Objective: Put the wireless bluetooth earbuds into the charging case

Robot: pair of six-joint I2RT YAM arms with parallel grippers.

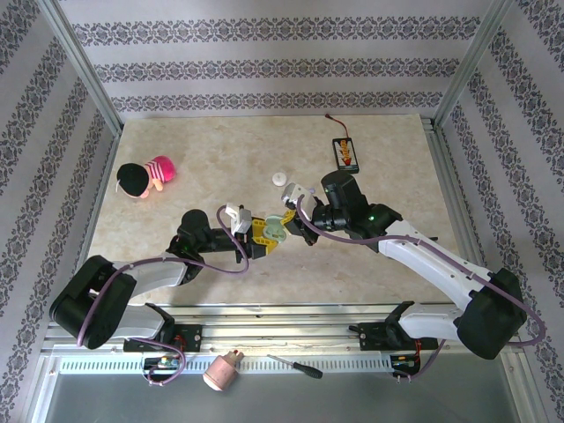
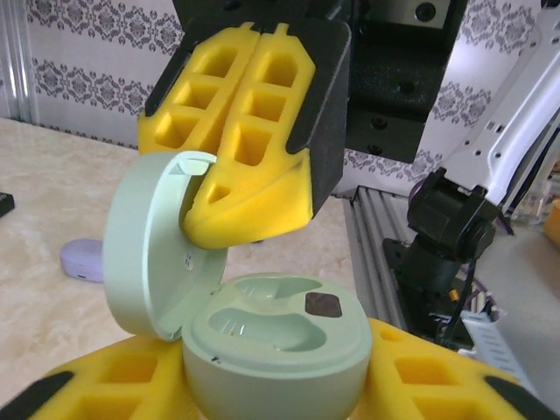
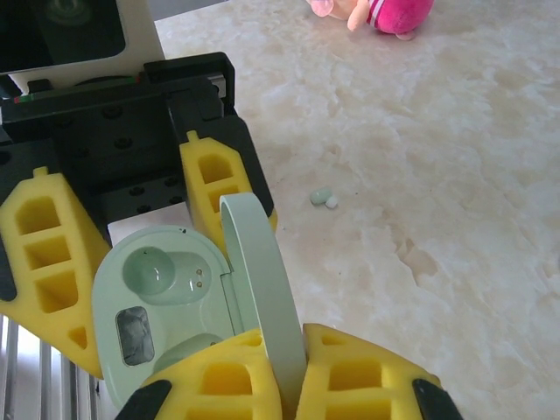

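Note:
A pale green charging case point(image 2: 276, 346) stands open, and both of its wells are bare. My left gripper point(image 2: 276, 389) is shut on its base, with a yellow finger point(image 2: 420, 376) on each side. The raised lid point(image 3: 262, 289) is pinched between the yellow fingers of my right gripper point(image 3: 302, 372), which is shut on it. From above, the case point(image 1: 275, 231) sits between the left gripper point(image 1: 261, 238) and the right gripper point(image 1: 292, 220). One tiny pale green and white earbud point(image 3: 324, 199) lies on the table beyond the case. Other earbuds are out of view.
A lavender case point(image 2: 83, 260) lies on the marble table point(image 1: 220, 159) just behind the grippers. A black remote point(image 1: 345, 154) sits at the back right and a pink plush toy point(image 1: 145, 178) at the left. A screwdriver point(image 1: 295, 366) lies below the front rail.

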